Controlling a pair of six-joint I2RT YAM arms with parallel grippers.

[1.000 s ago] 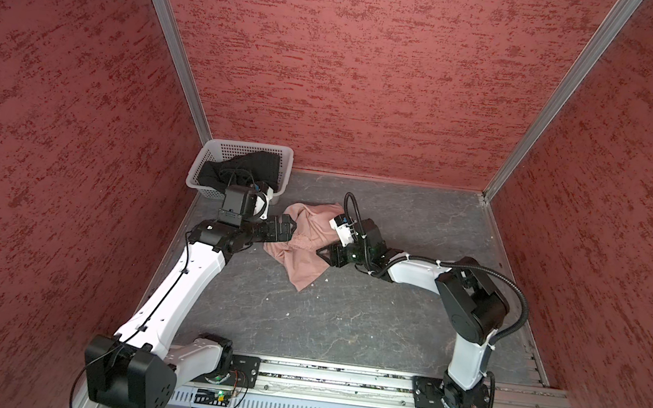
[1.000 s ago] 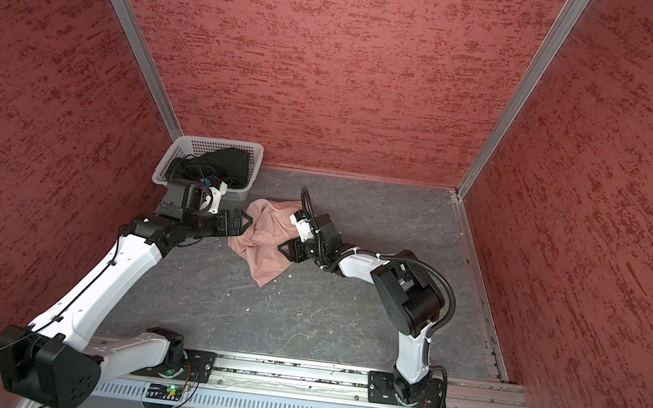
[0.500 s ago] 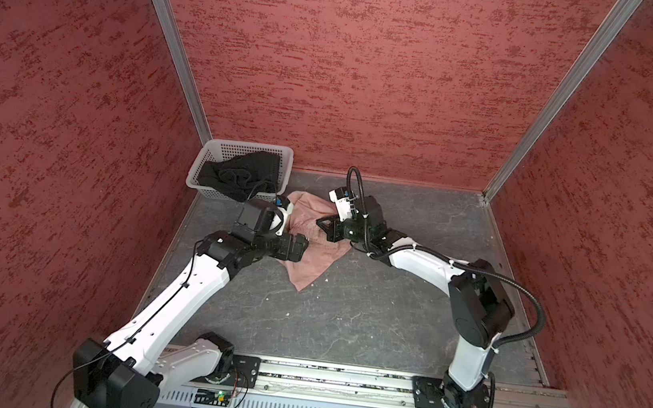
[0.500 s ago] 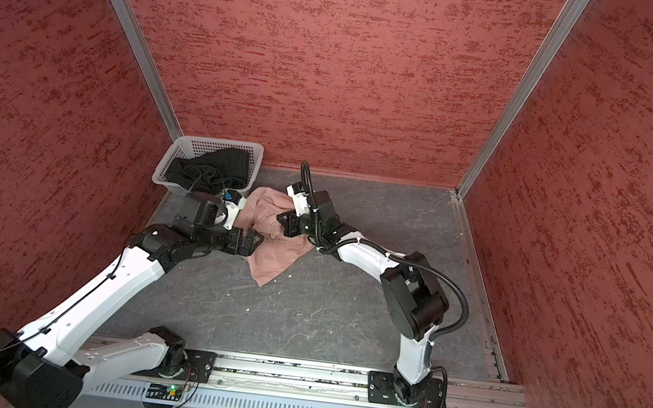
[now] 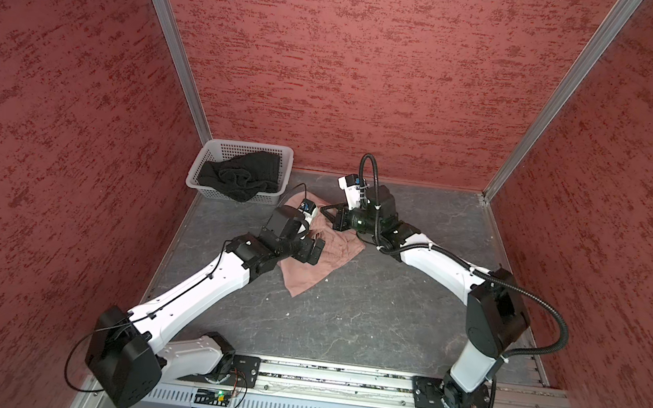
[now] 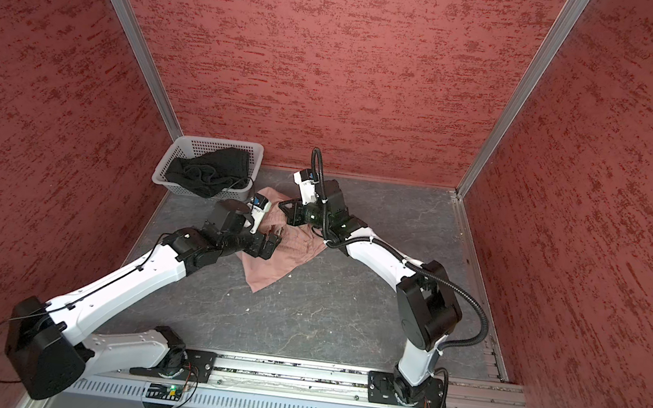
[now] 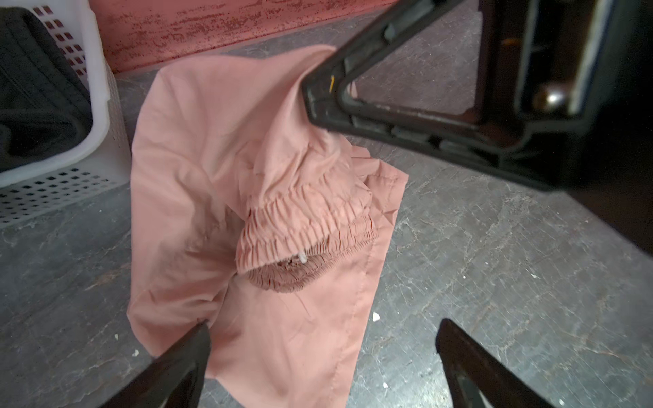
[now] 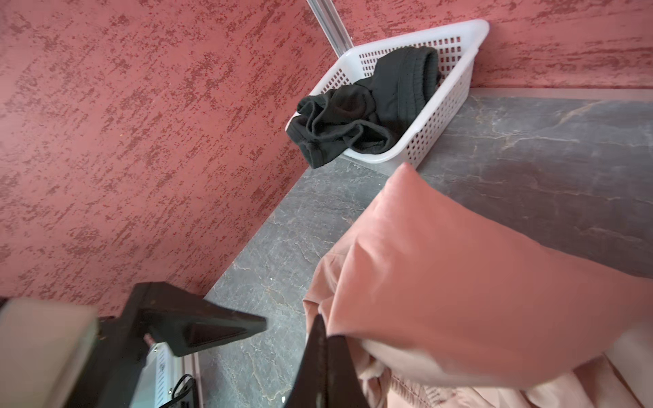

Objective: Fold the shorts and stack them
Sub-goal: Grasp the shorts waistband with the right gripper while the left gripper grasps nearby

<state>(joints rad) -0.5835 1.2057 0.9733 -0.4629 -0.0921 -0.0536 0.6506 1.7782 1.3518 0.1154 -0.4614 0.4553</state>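
Pink shorts (image 5: 329, 257) (thin, limp, light) were seen crumpled at table (image 5: 388, 304) 11 o'clock, fold pinched by right gripper (image 8: 318, 330); left gripper (image 7: 321, 328) was held wide beside. Waistband (image 7: 307, 219) was judged best hold.

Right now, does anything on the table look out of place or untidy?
Yes. The black shorts spill over the rim of the white basket, with one part hanging outside it. The pink shorts lie crumpled with the waistband bunched, and the right gripper pinches up one corner. Neither pair is folded.

Left gripper (image 7: 323, 325) agape, right gripper (image 8: 323, 333) tight together (both arms low, outstretched).
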